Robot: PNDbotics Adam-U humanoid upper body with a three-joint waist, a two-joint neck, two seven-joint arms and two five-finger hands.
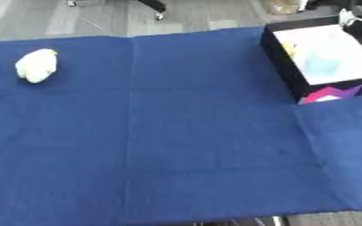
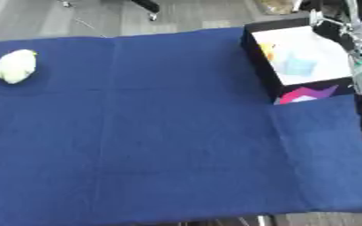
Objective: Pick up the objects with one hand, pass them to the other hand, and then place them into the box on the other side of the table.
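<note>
A pale yellow-white rounded object (image 1: 35, 65) lies alone on the blue cloth at the far left. At the far right stands a black box (image 2: 261, 59) with a white inside and a pink and purple pattern on its front. Inside it lie a yellow thing (image 2: 267, 50) and a light blue thing (image 2: 298, 66). My right hand (image 2: 360, 44), black and silver, shows at the right edge just beyond the box's right wall, partly cut off. My left hand appears in neither view.
The blue cloth (image 1: 184, 132) covers the whole table, with fold lines across it. Grey floor and chair legs (image 1: 153, 6) lie beyond the far edge. The table's front edge runs along the bottom.
</note>
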